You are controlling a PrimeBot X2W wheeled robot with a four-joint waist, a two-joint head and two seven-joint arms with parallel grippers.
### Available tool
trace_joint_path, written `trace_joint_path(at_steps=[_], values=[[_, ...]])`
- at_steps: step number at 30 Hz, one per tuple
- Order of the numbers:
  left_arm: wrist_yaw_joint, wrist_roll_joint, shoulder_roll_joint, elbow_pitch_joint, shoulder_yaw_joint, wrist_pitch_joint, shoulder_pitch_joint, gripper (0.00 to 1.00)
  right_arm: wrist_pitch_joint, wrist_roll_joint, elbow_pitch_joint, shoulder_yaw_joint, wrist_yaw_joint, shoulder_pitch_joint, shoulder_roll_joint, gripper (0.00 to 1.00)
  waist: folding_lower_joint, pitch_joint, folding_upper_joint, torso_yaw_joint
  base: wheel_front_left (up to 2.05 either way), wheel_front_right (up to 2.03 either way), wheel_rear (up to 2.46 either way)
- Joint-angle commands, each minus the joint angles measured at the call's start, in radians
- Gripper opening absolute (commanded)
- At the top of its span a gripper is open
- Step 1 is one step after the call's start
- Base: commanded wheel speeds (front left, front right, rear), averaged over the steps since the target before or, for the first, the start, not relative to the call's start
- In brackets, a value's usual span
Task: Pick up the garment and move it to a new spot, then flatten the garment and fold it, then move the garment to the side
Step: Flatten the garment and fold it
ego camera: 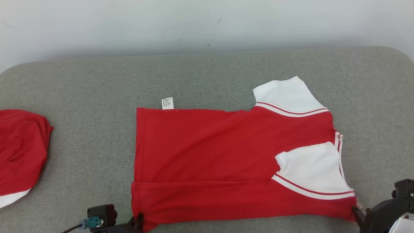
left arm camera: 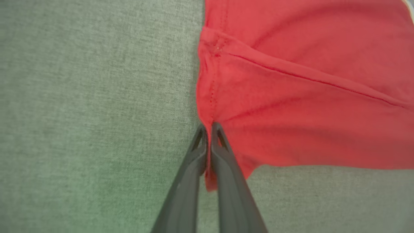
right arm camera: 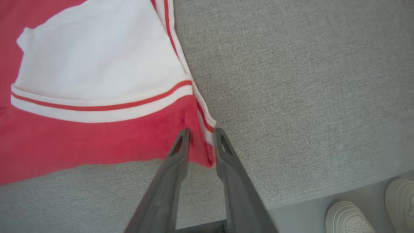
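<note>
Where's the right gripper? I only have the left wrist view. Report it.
Observer: The right gripper is at the shirt's near sleeve-end corner. Cloth lies between its jaws, but I can't tell if it is gripped.
Operator: Now tell me what else is on the grey surface.
Observer: A second red garment lies bunched at the far left, apart from the shirt.

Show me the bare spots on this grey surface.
Free: far strip between red-and-white cotton shirt and pale wall; gap between it and crumpled red garment. Crowded: near edge, left end effector and right end effector there.
</note>
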Motion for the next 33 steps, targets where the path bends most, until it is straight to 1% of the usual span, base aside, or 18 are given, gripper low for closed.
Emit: trace_joint_path(at_steps=[1, 7, 9, 12, 16, 17, 19, 24, 26, 28, 31, 33], values=[[0.014, -0.007, 0.004, -0.005, 0.001, 0.011, 0.027, 1.0, -0.009, -0.007, 0.0, -0.003, 0.001, 0.007, 0.005, 1.0, 0.0, 0.001, 0.0, -0.002, 0.0, 0.0, 0.0], [0.051, -0.008, 0.032, -0.052, 0.03, 0.003, 0.037, 1.0, -0.027, -0.019, -0.028, -0.008, 0.001, -0.03, 0.004, 1.0, 0.0, 0.005, 0.0, -0.003, 0.0, 0.0, 0.0], [0.057, -0.005, 0.041, -0.077, 0.044, 0.001, 0.017, 1.0, -0.025, -0.02, -0.044, -0.014, 0.001, -0.06, -0.008, 1.0, 0.0, 0.01, 0.0, -0.003, 0.0, 0.0, 0.0], [0.054, -0.003, 0.063, -0.102, 0.067, 0.008, -0.029, 1.0, -0.009, -0.027, -0.057, -0.009, 0.001, -0.132, -0.04, 1.0, 0.0, 0.025, 0.0, -0.006, 0.0, 0.0, 0.0], [0.027, 0.013, 0.078, -0.102, 0.077, 0.03, -0.139, 1.0, 0.008, -0.014, -0.032, 0.029, 0.001, -0.272, -0.088, 1.0, 0.0, 0.062, 0.0, -0.01, 0.0, 0.0, 0.0], [0.027, 0.013, 0.078, -0.102, 0.077, 0.03, -0.139, 1.0, 0.008, -0.014, -0.032, 0.029, 0.001, -0.272, -0.088, 1.0, 0.0, 0.062, 0.0, -0.01, 0.0, 0.0, 0.0], [0.011, 0.041, 0.091, -0.077, 0.058, 0.057, -0.211, 1.0, 0.014, -0.01, 0.004, 0.061, 0.001, -0.349, -0.107, 1.0, 0.0, 0.084, 0.0, -0.014, 0.0, 0.0, 0.0], [-0.029, 0.065, 0.071, -0.012, 0.04, 0.115, -0.396, 1.0, 0.016, 0.015, 0.113, 0.132, 0.001, -0.554, -0.136, 1.0, 0.0, 0.169, 0.0, -0.022, 0.0, 0.0, 0.0], [-0.044, 0.079, 0.059, 0.03, 0.027, 0.138, -0.467, 1.0, 0.009, 0.026, 0.165, 0.133, 0.001, -0.635, -0.14, 1.0, 0.0, 0.204, 0.0, -0.018, 0.0, 0.0, 0.0], [-0.056, 0.099, 0.047, 0.075, 0.005, 0.167, -0.546, 1.0, 0.007, 0.025, 0.206, 0.122, 0.001, -0.704, -0.157, 1.0, 0.0, 0.247, 0.0, -0.007, 0.0, 0.0, 0.0], [-0.068, 0.117, 0.018, 0.14, -0.002, 0.171, -0.635, 1.0, -0.01, -0.003, 0.259, 0.122, 0.001, -0.788, -0.185, 1.0, 0.0, 0.299, 0.0, 0.001, 0.0, 0.0, 0.0], [-0.071, 0.144, 0.013, 0.189, -0.019, 0.178, -0.684, 1.0, -0.029, -0.014, 0.29, 0.125, 0.001, -0.832, -0.198, 1.0, 0.0, 0.325, 0.0, 0.005, 0.0, 0.0, 0.0]])
